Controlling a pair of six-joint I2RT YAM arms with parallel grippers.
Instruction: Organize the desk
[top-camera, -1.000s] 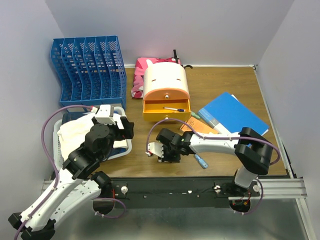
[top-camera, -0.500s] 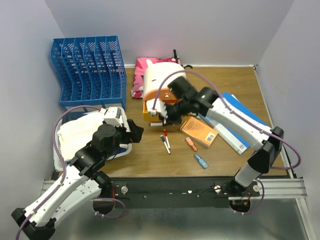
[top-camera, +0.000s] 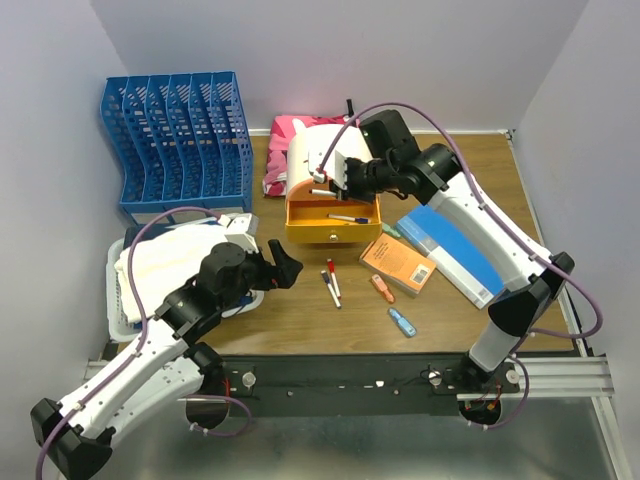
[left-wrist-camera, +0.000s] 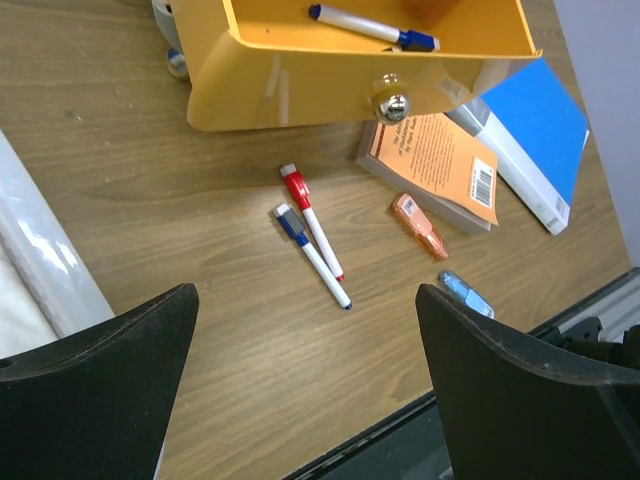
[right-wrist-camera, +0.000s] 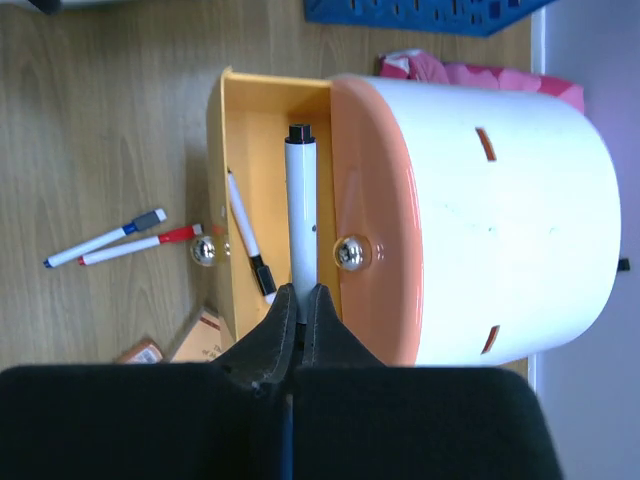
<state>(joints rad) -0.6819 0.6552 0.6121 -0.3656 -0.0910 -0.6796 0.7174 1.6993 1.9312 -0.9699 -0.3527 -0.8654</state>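
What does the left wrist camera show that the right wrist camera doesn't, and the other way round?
Left wrist only: the blue folder and a small blue highlighter. Right wrist only: the right gripper shut on a white marker, the cabinet's white top, a pink cloth. Both: the open yellow drawer with a pen inside, and two markers on the desk.

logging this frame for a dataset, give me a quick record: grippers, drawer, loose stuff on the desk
right gripper: shut on white marker, held over the open drawer
left gripper: open, left of the two loose markers
drawer contents: one blue-capped pen
loose on desk: red marker, blue marker, orange book, blue binder
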